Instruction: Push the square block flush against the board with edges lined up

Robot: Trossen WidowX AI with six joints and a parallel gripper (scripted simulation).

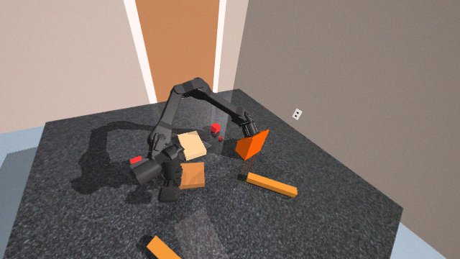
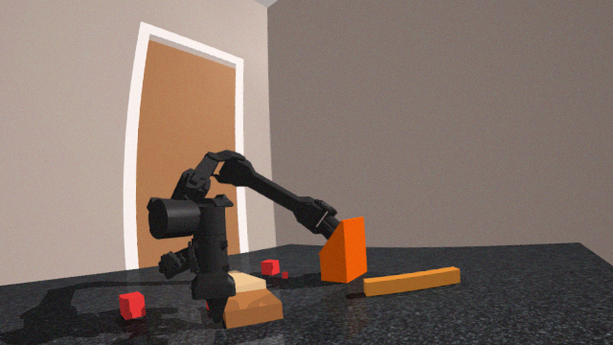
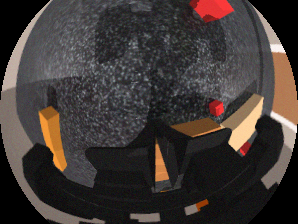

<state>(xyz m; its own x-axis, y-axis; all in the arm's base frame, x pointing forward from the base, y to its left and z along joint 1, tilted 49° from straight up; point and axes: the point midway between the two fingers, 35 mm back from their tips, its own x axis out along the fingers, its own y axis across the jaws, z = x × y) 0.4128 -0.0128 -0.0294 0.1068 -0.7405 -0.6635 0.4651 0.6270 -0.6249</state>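
The square block (image 1: 192,175) (image 2: 254,307) is brown-orange and lies flat on the dark table (image 1: 323,201). A sliver of it shows between the fingers in the wrist view (image 3: 160,165). A long orange board (image 1: 271,184) (image 2: 412,281) lies flat to the block's right, well apart from it. My gripper (image 1: 172,183) (image 2: 216,313) (image 3: 153,123) is shut on nothing. It points down with its tip at table height, right at the block's left side.
A pale tan block (image 1: 192,144) (image 2: 246,280) (image 3: 242,125) lies just behind the square block. A second orange bar (image 1: 162,248) (image 3: 53,139) lies at the front edge. An orange wedge (image 1: 251,144) (image 2: 345,251) stands behind the board. Red cubes (image 1: 136,160) (image 1: 215,127) (image 2: 131,304) lie around.
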